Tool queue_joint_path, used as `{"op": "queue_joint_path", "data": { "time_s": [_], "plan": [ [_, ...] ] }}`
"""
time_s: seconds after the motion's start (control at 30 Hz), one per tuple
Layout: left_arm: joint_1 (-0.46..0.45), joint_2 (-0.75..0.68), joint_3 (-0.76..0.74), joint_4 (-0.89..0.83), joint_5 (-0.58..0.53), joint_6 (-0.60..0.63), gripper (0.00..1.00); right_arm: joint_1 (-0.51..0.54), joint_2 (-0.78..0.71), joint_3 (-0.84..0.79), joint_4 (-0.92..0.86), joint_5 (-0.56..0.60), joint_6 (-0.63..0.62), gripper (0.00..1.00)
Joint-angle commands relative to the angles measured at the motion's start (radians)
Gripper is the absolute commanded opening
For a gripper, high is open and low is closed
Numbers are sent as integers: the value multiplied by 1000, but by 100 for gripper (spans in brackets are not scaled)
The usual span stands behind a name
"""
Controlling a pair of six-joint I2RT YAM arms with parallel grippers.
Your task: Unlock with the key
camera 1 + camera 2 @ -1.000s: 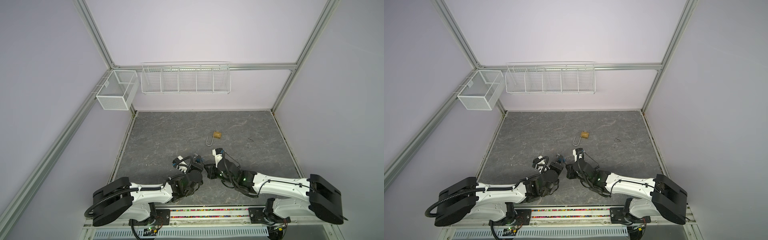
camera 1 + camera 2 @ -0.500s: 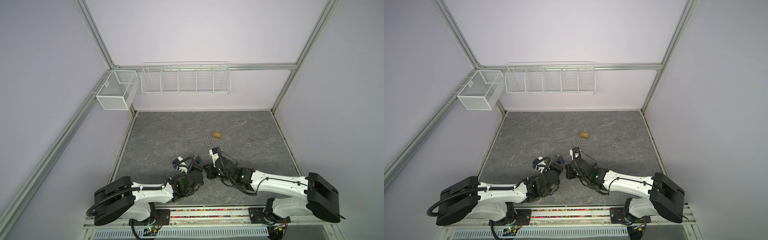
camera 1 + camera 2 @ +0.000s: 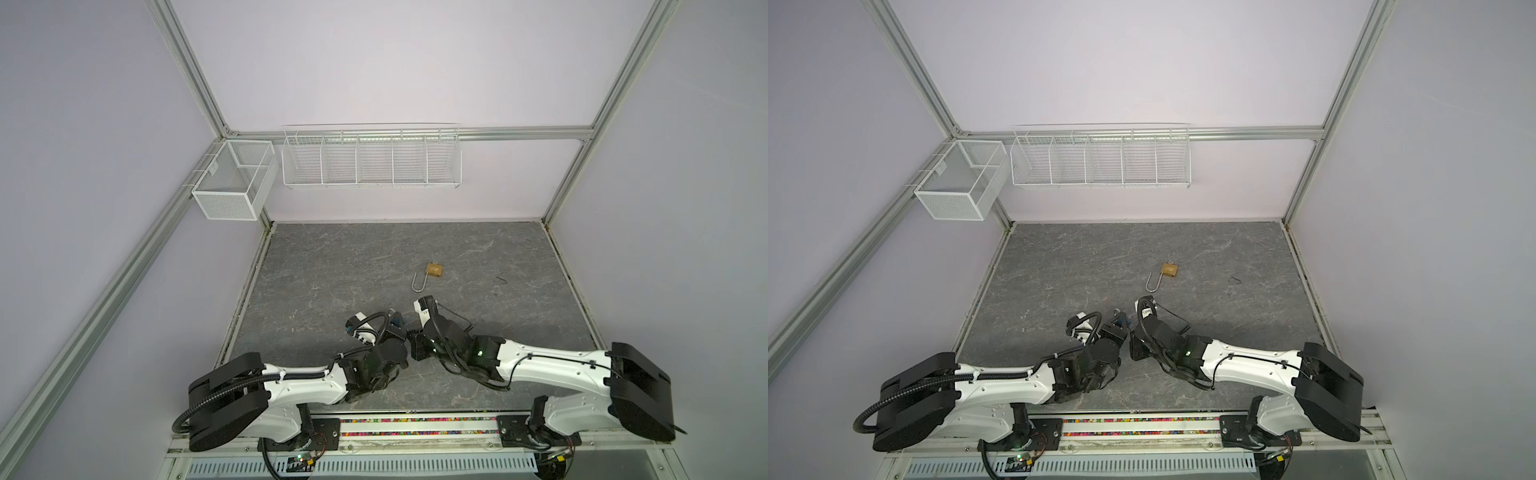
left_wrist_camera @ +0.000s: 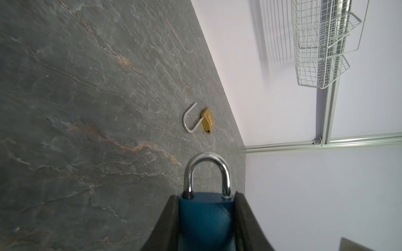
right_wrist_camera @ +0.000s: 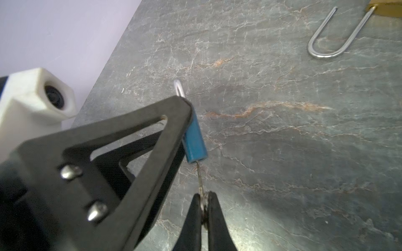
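Our left gripper clamps the blue padlock, our right gripper pinches the key, seemingly seated in its underside, so next we likely need a steady twist.

The brass padlock lies flat on the grey tabletop, its shackle swung open towards my side. Nearer me than it, my left gripper and right gripper meet, with a speck of blue padlock at the left one. Beyond it a wire rack hangs on the wall.
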Motion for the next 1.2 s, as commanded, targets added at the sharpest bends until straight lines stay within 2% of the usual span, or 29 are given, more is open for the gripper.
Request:
{"op": "queue_joint_path", "data": {
  "time_s": [0.0,0.17,0.43,0.8,0.83,0.9,0.93,1.17],
  "plan": [
    [-36,27,54,125,193,-12,0,-17,5,34,226,-95,28,6],
    [-35,27,42,160,206,10,0,-87,-32,-13,275,-200,94,6],
    [-36,-23,4,140,206,25,0,-165,-144,-45,224,-240,86,6],
    [-35,-141,-23,98,160,85,0,-178,-143,-74,282,-313,49,6],
    [-35,-153,-30,96,148,86,0,-178,-145,-73,276,-314,44,9],
    [-34,-181,-41,69,129,86,0,-178,-153,-75,271,-314,39,26],
    [-31,-197,-45,43,123,82,0,-177,-159,-79,262,-309,35,30],
    [-19,-291,-54,-105,60,43,0,-174,-207,-102,185,-297,-17,35]
  ]
}}
